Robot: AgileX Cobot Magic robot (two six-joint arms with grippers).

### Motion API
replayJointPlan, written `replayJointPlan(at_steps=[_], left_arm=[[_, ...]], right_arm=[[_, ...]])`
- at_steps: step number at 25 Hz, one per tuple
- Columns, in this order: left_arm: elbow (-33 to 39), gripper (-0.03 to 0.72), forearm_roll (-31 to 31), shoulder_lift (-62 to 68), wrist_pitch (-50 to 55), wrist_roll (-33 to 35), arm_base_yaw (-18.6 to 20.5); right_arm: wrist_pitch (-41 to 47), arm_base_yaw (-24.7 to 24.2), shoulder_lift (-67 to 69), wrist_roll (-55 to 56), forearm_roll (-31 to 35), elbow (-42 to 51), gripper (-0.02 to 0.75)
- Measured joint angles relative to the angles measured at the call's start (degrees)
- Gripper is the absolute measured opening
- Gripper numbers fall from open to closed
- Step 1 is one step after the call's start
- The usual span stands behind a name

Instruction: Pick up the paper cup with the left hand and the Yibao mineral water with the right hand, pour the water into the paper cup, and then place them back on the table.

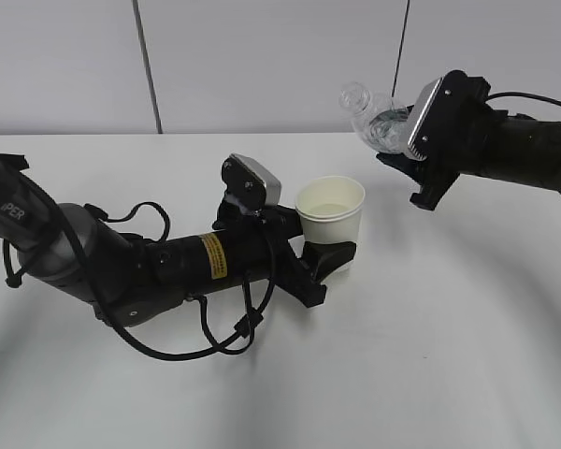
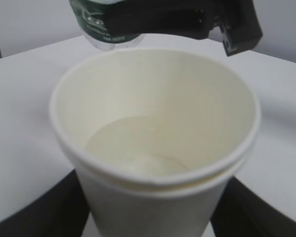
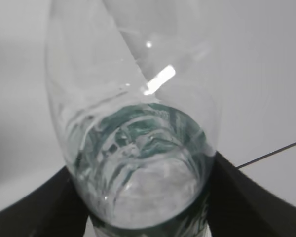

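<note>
Nearest, the left hand point(image 1: 329, 257) grips the paper cup point(image 1: 330, 221), water already inside, low over the counter point(image 1: 449, 355), while farther back the right hand point(image 1: 407, 140) clasps the tilted Yibao mineral water point(image 1: 374, 117); pouring seems done, setting down remains.

Black arms point(image 1: 122, 267), silver camera blocks, yellow label point(image 1: 211, 255).

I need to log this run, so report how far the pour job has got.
Done: both picked up, and the paper cup already holds some liquid. In hand: the left end effector grips the cup, apparently just above the table; the right end effector holds the Yibao mineral water raised and tilted, mouth angled up and to the left, no stream visible. Left: setting both back down.
</note>
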Motion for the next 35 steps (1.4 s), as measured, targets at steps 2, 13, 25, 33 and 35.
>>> replayJointPlan(at_steps=[2, 13, 25, 33, 35], left_arm=[[0.0, 0.44, -0.2, 0.0, 0.0, 0.1, 0.0], [0.0, 0.44, -2.9, 0.0, 1.7, 2.2, 1.6], [0.0, 0.44, -3.1, 0.0, 1.8, 2.2, 6.6], [0.0, 0.44, -3.1, 0.0, 1.8, 2.2, 12.2], [0.0, 0.44, -3.1, 0.0, 1.8, 2.2, 13.8]], right_arm=[[0.0, 0.0, 0.0, 2.8, 0.1, 0.0, 0.466], [0.1, 0.0, 0.0, 10.9, 5.9, 0.0, 0.466], [1.7, 0.0, 0.9, 21.5, 7.9, 0.0, 0.466], [1.9, 0.0, 1.5, 24.7, 7.9, 0.0, 0.466], [1.8, 0.0, 1.5, 25.6, 7.9, 0.0, 0.466]])
